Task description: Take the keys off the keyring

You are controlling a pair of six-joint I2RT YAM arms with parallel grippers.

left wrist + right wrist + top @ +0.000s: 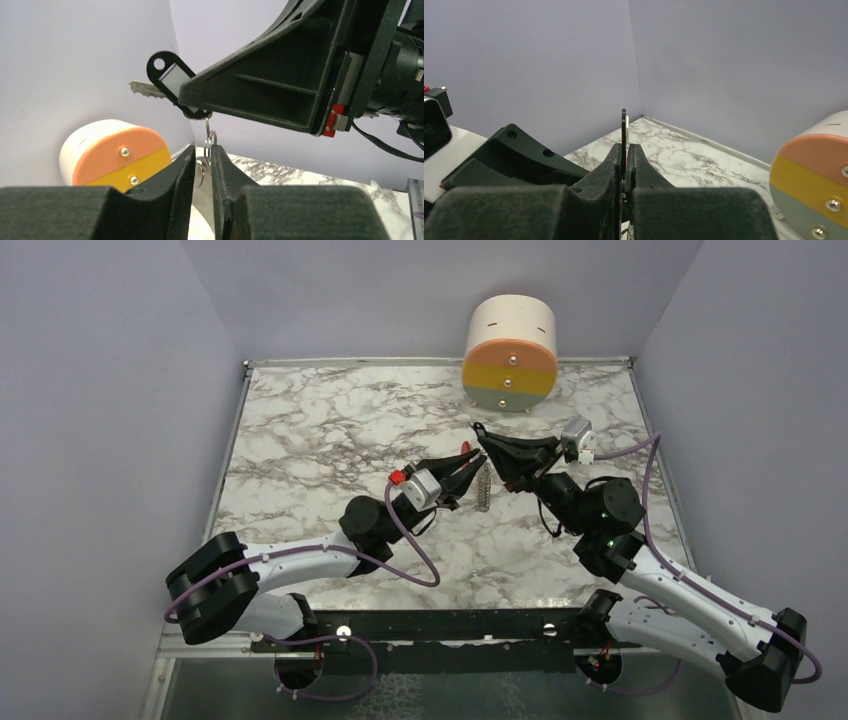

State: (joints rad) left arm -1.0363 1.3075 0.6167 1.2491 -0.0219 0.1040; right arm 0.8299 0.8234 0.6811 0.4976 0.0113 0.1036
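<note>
Left gripper (203, 152) is seen narrowed, apparently pinching a thin silvery wire keyring (210, 141); a black oval tag (170, 77) is clamped in the closed right gripper (625, 148), a jagged silvery key (144, 89) jutting behind it.

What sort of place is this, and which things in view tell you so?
Probably a robotics test booth: left arm and right arm bolted to a marble-patterned table, plain lilac walls close around.

Plain lavender walls (100, 390) on three sides, white grey-veined marble tabletop (320, 430), thin metal rim (440, 362), soft even light
</note>
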